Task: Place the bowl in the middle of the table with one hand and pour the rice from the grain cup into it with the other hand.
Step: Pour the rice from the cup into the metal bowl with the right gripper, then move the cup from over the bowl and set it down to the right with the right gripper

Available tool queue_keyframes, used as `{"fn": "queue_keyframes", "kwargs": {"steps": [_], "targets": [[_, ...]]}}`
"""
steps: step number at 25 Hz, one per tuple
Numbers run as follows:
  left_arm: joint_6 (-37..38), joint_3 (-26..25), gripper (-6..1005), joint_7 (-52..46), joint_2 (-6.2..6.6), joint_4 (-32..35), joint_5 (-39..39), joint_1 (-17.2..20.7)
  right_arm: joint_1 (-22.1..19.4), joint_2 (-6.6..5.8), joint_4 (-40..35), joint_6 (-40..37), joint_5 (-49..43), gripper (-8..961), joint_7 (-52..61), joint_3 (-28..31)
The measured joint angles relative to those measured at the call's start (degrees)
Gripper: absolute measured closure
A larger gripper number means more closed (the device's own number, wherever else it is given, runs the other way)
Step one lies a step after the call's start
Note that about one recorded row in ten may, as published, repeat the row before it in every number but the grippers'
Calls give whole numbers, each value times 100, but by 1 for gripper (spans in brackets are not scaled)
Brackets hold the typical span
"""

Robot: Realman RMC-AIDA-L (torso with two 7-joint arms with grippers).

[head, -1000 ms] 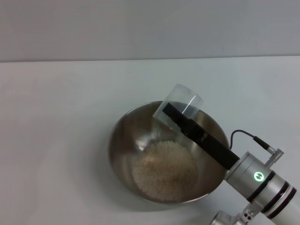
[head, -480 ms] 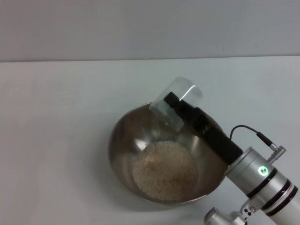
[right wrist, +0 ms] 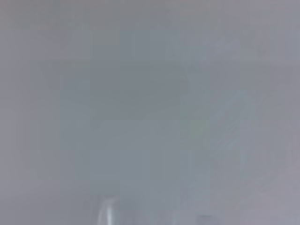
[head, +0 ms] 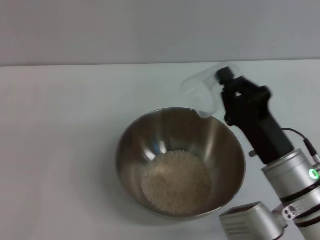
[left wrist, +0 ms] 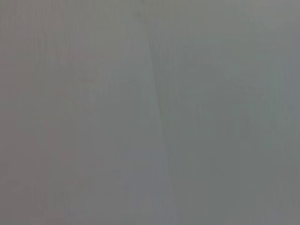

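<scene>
Nearest in the head view, the right arm's silver wrist rises from the lower right corner, a green light glowing on it, and its black right gripper [head: 227, 82] reaches up and away toward the far side of the table [head: 60, 150]. Just beside that arm, toward the robot's left, the stainless-steel bowl [head: 131, 145] sits on the white tabletop near the middle. The rice [head: 176, 181] lies in a pale heap on the bowl's bottom, slightly toward the near side.

Beyond the bowl's far right rim, the right gripper is closed on the clear grain cup [head: 202, 92], holding it above the table. The cup is tipped on its side, its mouth pointing toward the robot's left, and looks empty. It hangs over the bowl's far edge, apart from the rim.

Behind the table stands a pale grey wall [head: 125, 30].

The left gripper appears in no view; the left wrist view shows only a flat grey surface.
</scene>
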Motion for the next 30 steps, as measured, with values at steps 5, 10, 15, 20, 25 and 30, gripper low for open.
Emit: {"fn": "queue_keyframes", "kwargs": {"steps": [5, 10, 15, 20, 25, 30], "targets": [[-20, -4, 212, 0, 0, 0, 0, -8, -272, -11, 28, -484, 1, 948, 1393, 252], [-33, 1, 212, 0, 0, 0, 0, -16, -613, -30, -228, -982, 24, 948, 3412, 501], [-34, 12, 212, 0, 0, 0, 1, -5, -1014, -24, -644, -1226, 52, 949, 5174, 876], [-34, -1, 212, 0, 0, 0, 0, 6, -1176, -20, -965, -1284, 56, 949, 6315, 974], [-36, 9, 212, 0, 0, 0, 0, -8, -1258, -2, -1285, -1207, 84, 949, 7395, 1106], [-75, 20, 212, 0, 0, 0, 0, 15, -1427, -10, -1329, -744, 143, 949, 8254, 1537]]}}
